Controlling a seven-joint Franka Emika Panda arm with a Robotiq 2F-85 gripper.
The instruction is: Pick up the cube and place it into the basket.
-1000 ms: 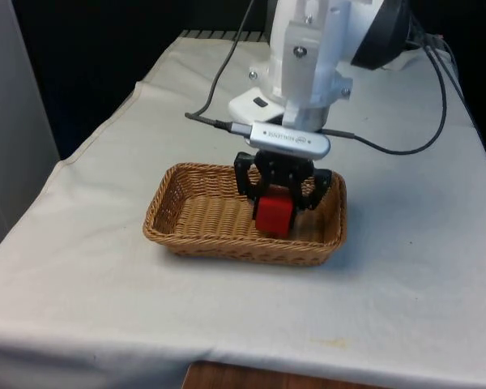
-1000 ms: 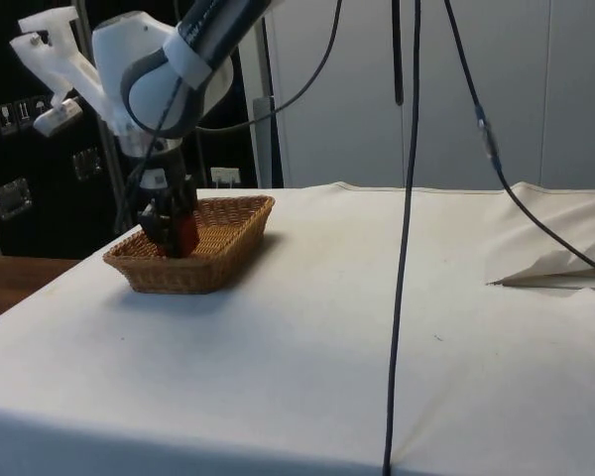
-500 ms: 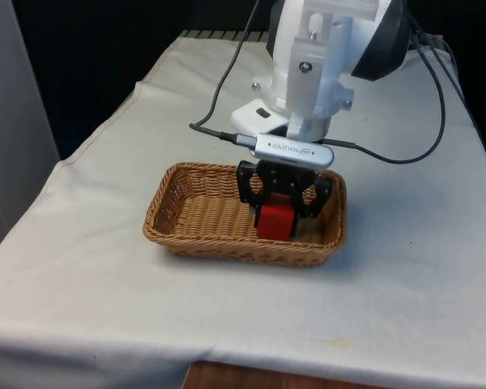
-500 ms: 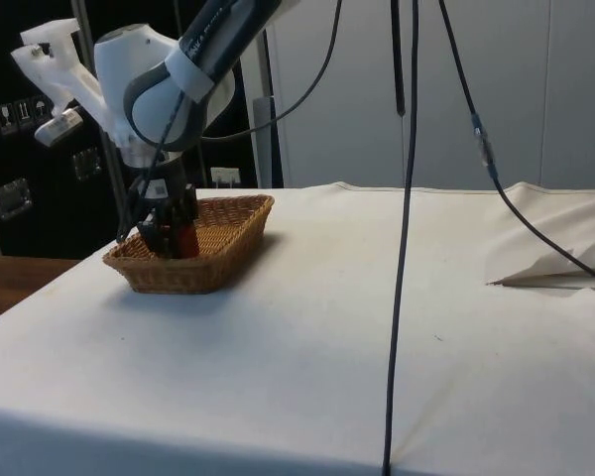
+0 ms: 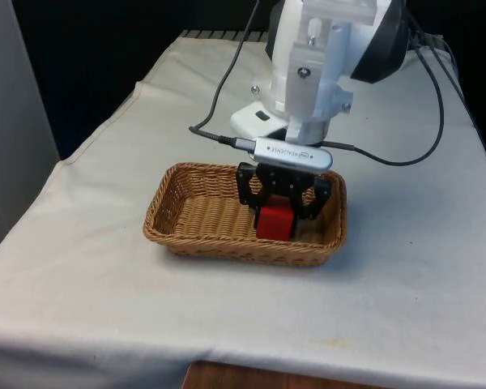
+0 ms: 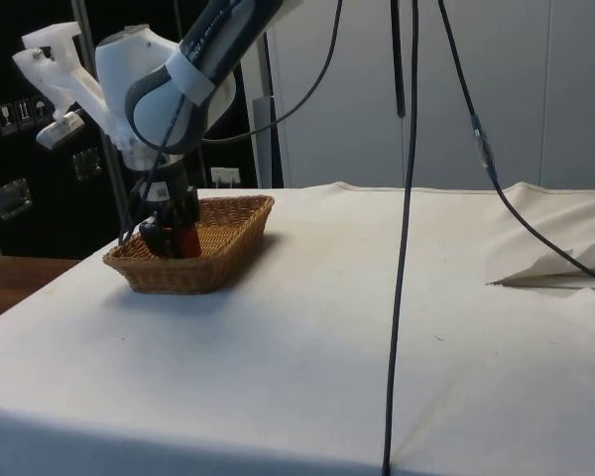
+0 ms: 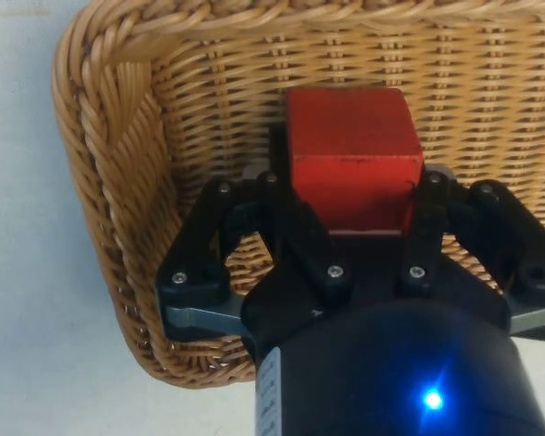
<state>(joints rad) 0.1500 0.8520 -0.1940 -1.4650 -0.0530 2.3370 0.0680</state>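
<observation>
A red cube (image 5: 274, 223) rests low in the woven wicker basket (image 5: 178, 235), near the end at the front view's right. My black gripper (image 5: 276, 215) reaches down into the basket and is shut on the cube. In the wrist view the cube (image 7: 352, 154) sits between the two fingers (image 7: 277, 186), over the basket's woven floor and close to its curved end wall (image 7: 118, 136). In the side view the gripper (image 6: 177, 241) and the cube (image 6: 189, 241) are partly hidden behind the basket's rim (image 6: 178, 278).
The basket stands on the white cloth near the middle of the table. Black cables (image 5: 405, 150) trail over the cloth behind the arm. In the side view a cable (image 6: 405, 238) hangs down in the foreground, and a fold of cloth (image 6: 555, 273) lies at the far side.
The gripper has lowered the cube deeper into the basket over the last second. Since half a second ago it has barely moved.
</observation>
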